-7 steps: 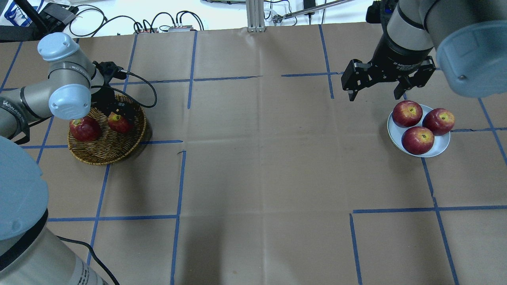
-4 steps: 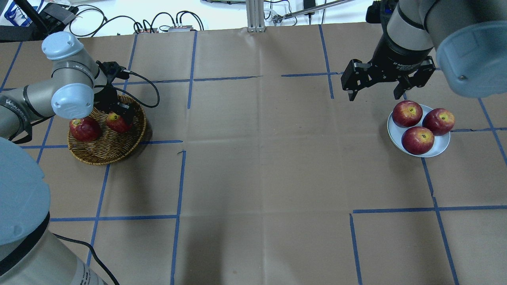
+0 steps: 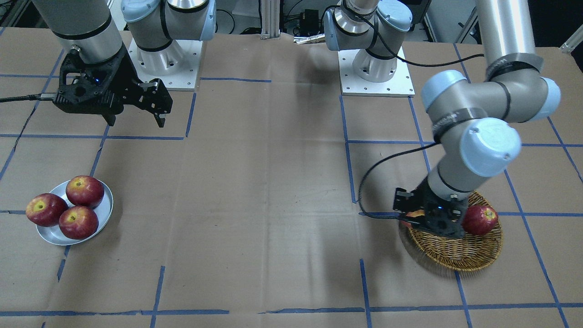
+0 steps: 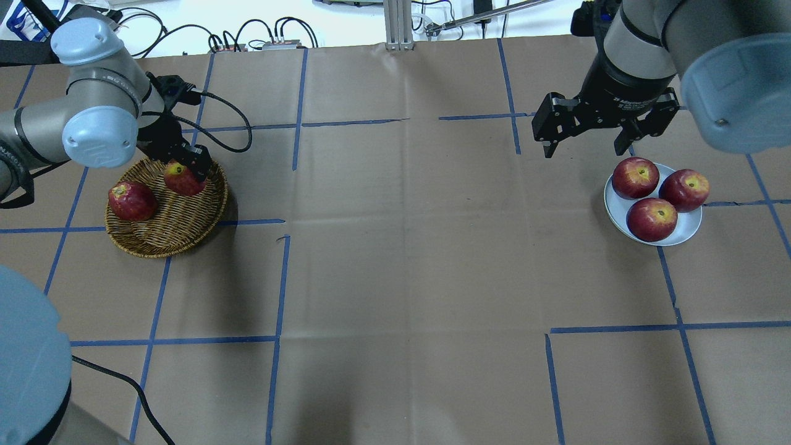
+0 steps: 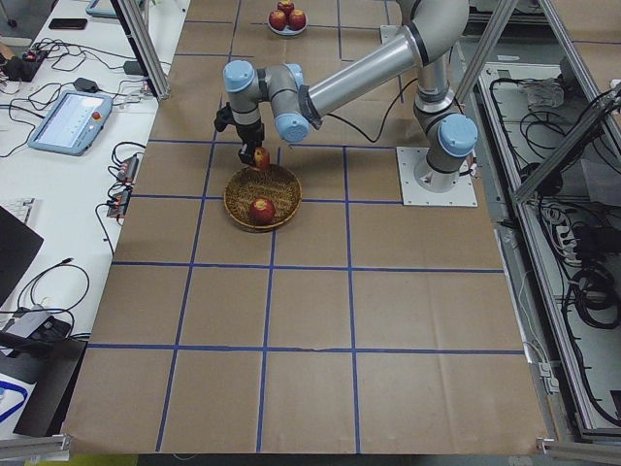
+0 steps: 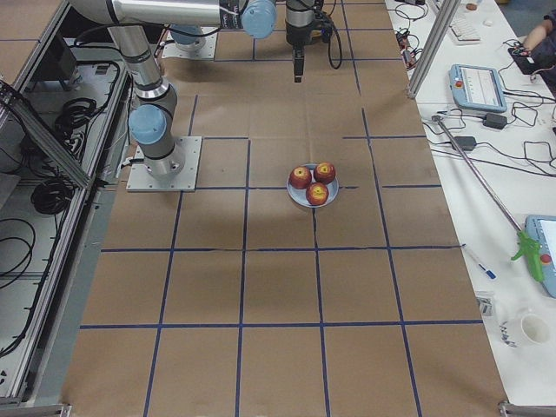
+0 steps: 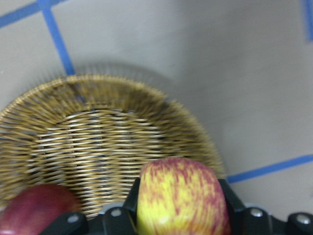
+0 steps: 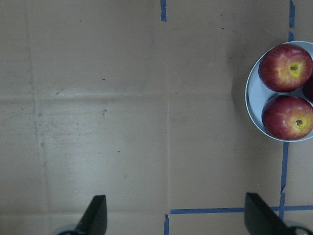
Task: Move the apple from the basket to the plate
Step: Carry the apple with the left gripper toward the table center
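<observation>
My left gripper [image 4: 186, 173] is shut on the apple [image 4: 180, 178], red with yellow streaks, and holds it just above the far-right rim of the woven basket [image 4: 162, 238]. The left wrist view shows the apple [image 7: 180, 201] between the fingers, over the basket [image 7: 98, 127]. In the front view the gripper [image 3: 432, 218] hides most of the apple [image 3: 413, 214]. The silver plate [image 4: 688, 228] sits far to the right, with three red apples on it. My right gripper [image 4: 584, 149] hangs open and empty just beyond the plate; its wrist view shows the plate's edge [image 8: 250, 93].
A dark red apple [image 4: 131, 201] lies in the left part of the basket, also in the left wrist view [image 7: 34, 211]. Blue tape lines grid the brown paper table. The left arm's cable [image 4: 228, 133] loops beside the basket.
My left gripper has risen with the apple out of the basket, towards its far rim. The right arm has not moved.
</observation>
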`<state>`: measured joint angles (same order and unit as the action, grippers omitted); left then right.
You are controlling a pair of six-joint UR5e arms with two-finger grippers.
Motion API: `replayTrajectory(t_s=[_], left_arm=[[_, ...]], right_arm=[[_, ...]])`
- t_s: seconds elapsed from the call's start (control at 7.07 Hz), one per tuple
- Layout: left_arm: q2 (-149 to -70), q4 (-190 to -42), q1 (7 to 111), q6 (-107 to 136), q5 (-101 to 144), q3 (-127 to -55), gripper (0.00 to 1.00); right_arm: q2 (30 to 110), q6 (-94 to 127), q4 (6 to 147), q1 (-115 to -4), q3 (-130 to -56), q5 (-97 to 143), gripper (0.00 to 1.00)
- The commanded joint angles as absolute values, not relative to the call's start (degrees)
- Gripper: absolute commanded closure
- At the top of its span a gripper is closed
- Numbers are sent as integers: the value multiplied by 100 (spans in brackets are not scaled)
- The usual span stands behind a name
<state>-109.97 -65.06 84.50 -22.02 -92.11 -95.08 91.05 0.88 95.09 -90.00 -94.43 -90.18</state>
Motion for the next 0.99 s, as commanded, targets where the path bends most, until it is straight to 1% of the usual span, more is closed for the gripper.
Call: replayTrajectory(t_s=[0.0, 0.14, 0.28, 0.57, 0.71, 0.85], left_arm=[[-11003, -6496, 9759, -474, -9193, -9492, 70], [-11161, -6469, 10234, 169, -9185, -9431, 69], [-11519, -6425, 10657, 472, -9158, -9196, 69], [-12467, -6329, 11160, 694, -9141, -8371, 69], [-12620, -6328, 11223, 677, -9141, -8228, 69], [-12665, -6319, 11224, 668, -9141, -8244, 69]], right_arm=[[9105, 88, 9510, -9000, -9448, -9018, 0], [9105, 79, 9510, -9000, -9448, -9018, 0], [9105, 79, 9510, -8991, -9448, -9018, 0], [9105, 88, 9510, -9000, -9448, -9018, 0], [9105, 88, 9501, -9000, -9448, -9018, 0], [9105, 88, 9501, -9000, -9448, -9018, 0]])
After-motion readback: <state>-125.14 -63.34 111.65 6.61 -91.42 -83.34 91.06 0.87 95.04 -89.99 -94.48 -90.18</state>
